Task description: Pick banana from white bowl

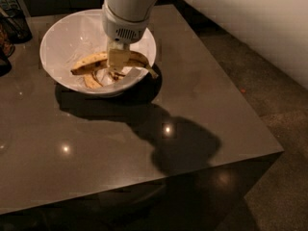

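Observation:
The white bowl (72,37) stands at the back left of the dark table. The banana (89,62), yellow with brown streaks, lies across the bowl, and its dark stem end reaches over the right rim. A shorter banana piece (91,82) lies under it near the bowl's base. My gripper (117,61) reaches down at a tilt into the bowl from above. It is closed on the middle of the banana, and one beige finger (117,57) covers that part of it.
The dark glossy table (144,143) ends at the front and at the right, with floor (269,81) beyond. Dark objects (12,23) stand at the left edge near the bowl. My white arm (231,18) crosses the upper right.

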Motion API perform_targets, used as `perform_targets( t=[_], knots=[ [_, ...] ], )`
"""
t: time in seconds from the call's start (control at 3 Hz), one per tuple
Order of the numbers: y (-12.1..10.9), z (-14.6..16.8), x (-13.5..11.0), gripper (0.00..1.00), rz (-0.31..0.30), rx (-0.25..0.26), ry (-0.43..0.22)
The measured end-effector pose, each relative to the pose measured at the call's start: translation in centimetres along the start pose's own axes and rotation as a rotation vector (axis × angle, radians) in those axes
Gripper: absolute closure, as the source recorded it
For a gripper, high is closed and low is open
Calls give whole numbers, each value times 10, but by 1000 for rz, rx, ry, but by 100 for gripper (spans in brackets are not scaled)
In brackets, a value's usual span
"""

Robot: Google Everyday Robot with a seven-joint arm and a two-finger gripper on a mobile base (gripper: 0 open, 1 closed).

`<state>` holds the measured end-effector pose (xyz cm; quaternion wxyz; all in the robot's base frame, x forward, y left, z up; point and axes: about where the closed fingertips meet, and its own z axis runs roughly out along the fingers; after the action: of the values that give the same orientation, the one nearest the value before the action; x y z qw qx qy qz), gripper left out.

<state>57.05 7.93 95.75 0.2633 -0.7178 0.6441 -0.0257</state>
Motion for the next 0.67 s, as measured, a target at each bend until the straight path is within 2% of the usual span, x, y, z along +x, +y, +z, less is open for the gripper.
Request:
perform_targets(
  t=[0.33,0.67],
  knots=[
    [-2,-16,-9,100,-20,-18,22],
    [24,-32,-6,100,8,-88,17]
  ],
)
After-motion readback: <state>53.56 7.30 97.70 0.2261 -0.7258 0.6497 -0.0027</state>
